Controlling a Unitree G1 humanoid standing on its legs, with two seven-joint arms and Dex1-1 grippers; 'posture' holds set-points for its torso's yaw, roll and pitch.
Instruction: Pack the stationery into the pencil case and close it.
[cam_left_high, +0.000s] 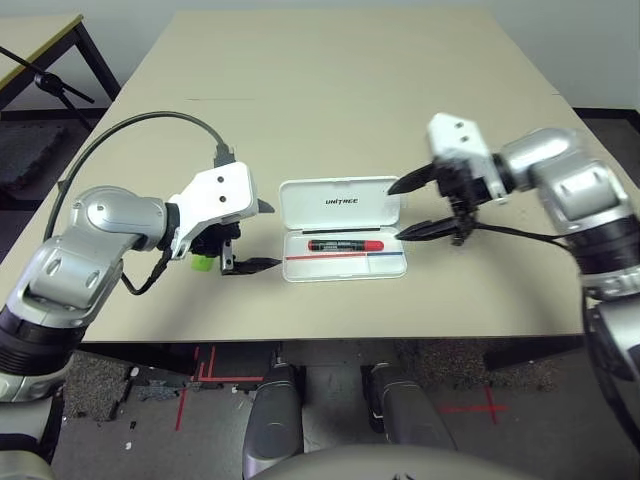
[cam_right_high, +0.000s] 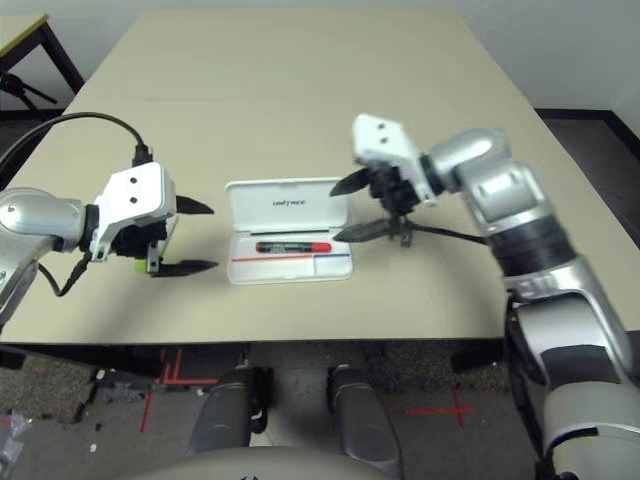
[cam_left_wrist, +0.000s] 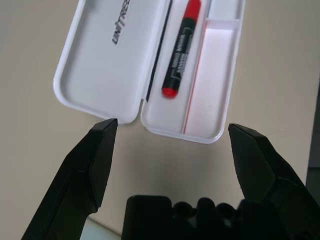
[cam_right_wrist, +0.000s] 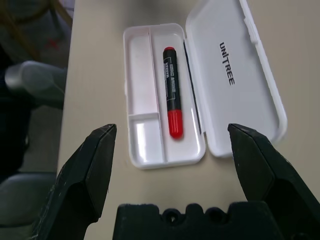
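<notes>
Both hands, left hand (cam_left_high: 252, 236) and right hand (cam_left_high: 413, 207), are held apart, empty; the highlighter (cam_left_high: 201, 263) could be knocked off the worktop's (cam_left_high: 330, 80) near-left edge.

The white pencil case (cam_left_high: 341, 228) lies open and flat on the counter, lid folded back toward twelve o'clock with dark "UNITREE" lettering showing. The red marker (cam_left_high: 345, 245) with its black label rests lengthwise in the tray's rear compartment. A light-green highlighter (cam_left_high: 201, 263) peeks out at nine o'clock of the case, well apart.
</notes>
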